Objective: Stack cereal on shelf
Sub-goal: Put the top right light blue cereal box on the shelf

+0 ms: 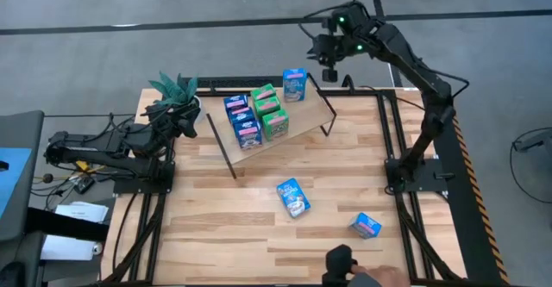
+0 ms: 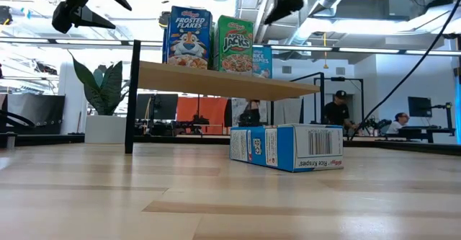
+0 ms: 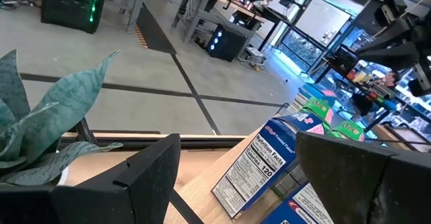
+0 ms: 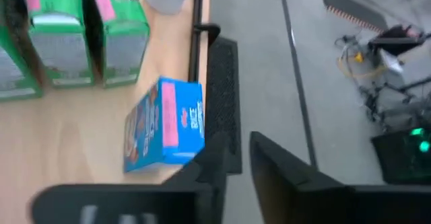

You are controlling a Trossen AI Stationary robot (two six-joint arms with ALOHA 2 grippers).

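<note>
Your right gripper (image 1: 329,60) hangs above the far right corner of the shelf (image 1: 304,121), just beside a blue cereal box (image 1: 295,84) standing alone there. Its fingers look nearly together and hold nothing. Your left gripper (image 1: 179,121) waits open by the left end of the shelf, next to a potted plant (image 1: 175,89). On the shelf, three blue boxes (image 1: 241,120) and three green boxes (image 1: 272,112) stand grouped toward the middle. Two more blue boxes lie on the table: one (image 1: 293,197) near its centre, one (image 1: 366,226) toward the near right corner. A person's bare hand (image 1: 345,265) shows at the near edge.
</note>
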